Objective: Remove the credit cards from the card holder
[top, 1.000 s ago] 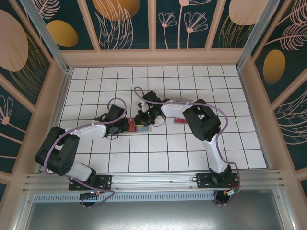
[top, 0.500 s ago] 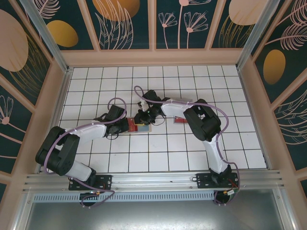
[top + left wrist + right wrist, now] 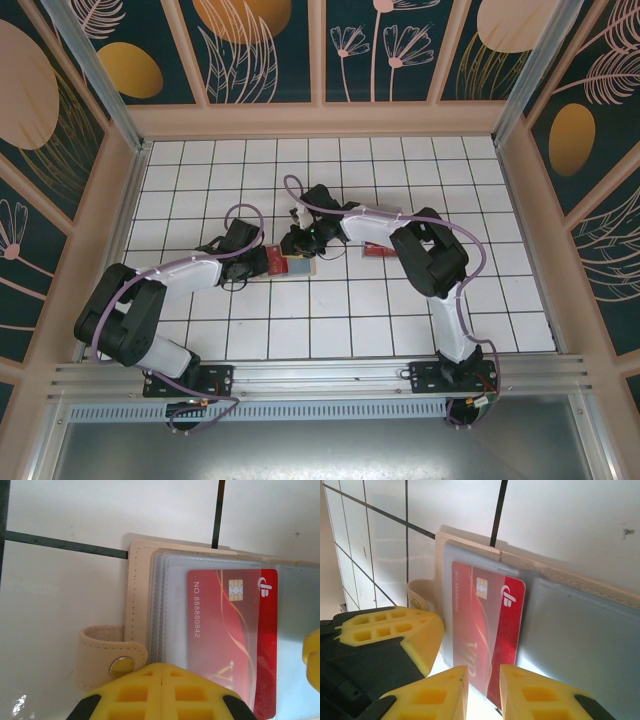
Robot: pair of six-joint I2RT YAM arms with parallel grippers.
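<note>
The right hand [image 3: 483,685], at the bottom of its wrist view, has its yellow fingers a little apart and empty. They are poised over the lower end of a red card [image 3: 487,630], whose edge shows in the gap. The left hand [image 3: 162,680], bottom centre of its view, is clenched. Its fingertips meet over the near edge of the card holder [image 3: 142,580] beside the snap tab [image 3: 107,655], seemingly pinning it down. The tan holder lies open on the white-tiled counter [image 3: 400,310], just left of centre in the overhead view, between both hands. The red card sits inside a clear sleeve [image 3: 170,610]. I judge the task unfinished: this card is not yet drawn out, and any others behind it remain. A small red thing [image 3: 372,251] under the right arm might be a card already out, but it is too small to tell.
</note>
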